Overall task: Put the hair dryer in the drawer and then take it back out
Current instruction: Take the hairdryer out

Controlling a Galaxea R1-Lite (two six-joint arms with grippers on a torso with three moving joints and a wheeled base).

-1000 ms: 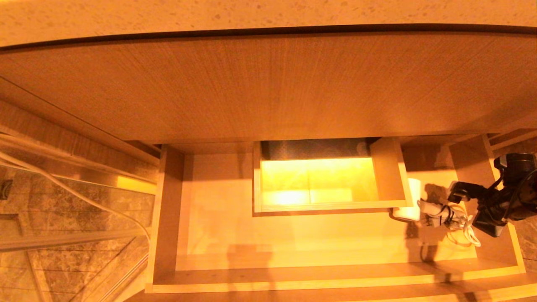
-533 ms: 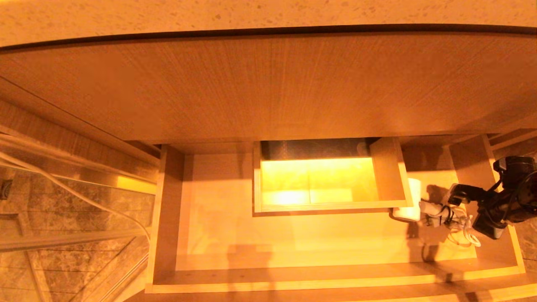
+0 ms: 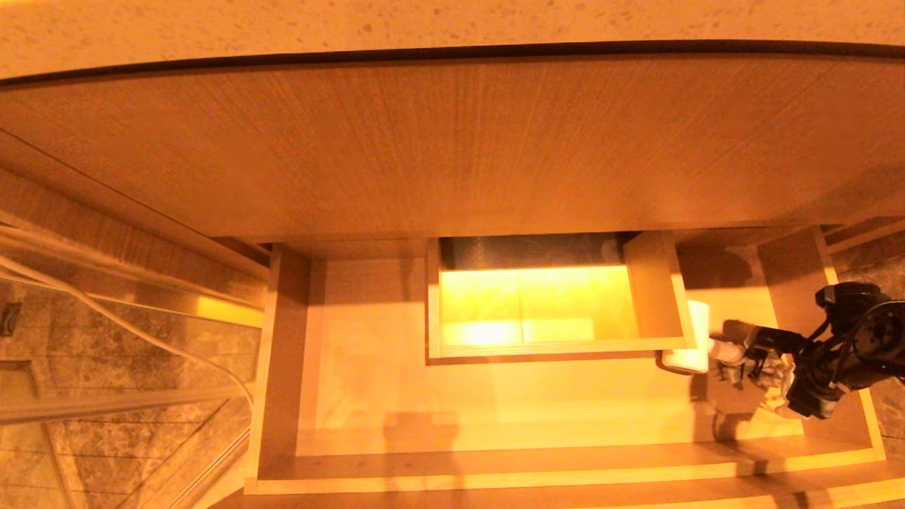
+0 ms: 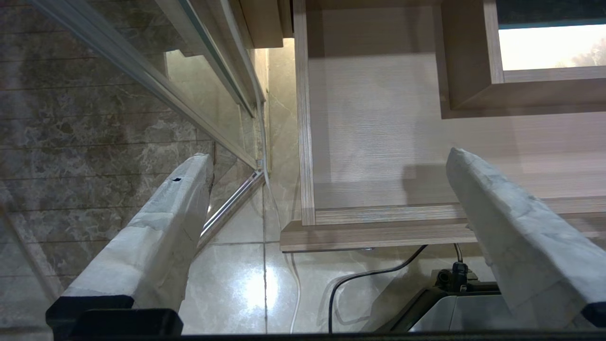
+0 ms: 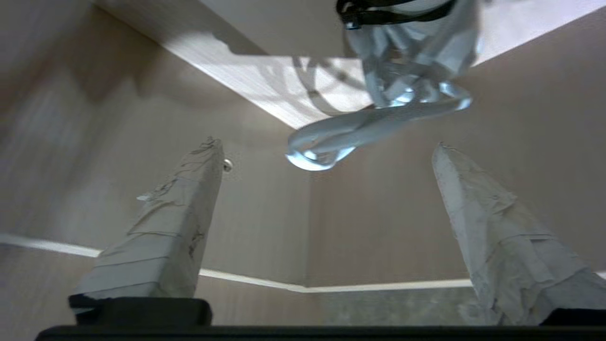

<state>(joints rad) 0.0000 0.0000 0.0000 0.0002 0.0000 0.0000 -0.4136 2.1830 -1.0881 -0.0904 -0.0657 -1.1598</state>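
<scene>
The hair dryer (image 3: pixel 689 338) lies in the drawer (image 3: pixel 353 396), touching the boxed cut-out (image 3: pixel 654 293). My right gripper (image 3: pixel 760 357), fingers spread and empty, hangs over its bundled cord (image 5: pixel 378 109), lining up a regrasp. My left gripper (image 4: pixel 326 227) idles, open.

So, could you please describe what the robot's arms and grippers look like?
The right arm is black and blocky, with dark cables looped along it. The right gripper has two long tapering fingers wrapped in creased, cracked pale tape on a black base. The left gripper has fingers of the same kind, one with a small nick.
</scene>
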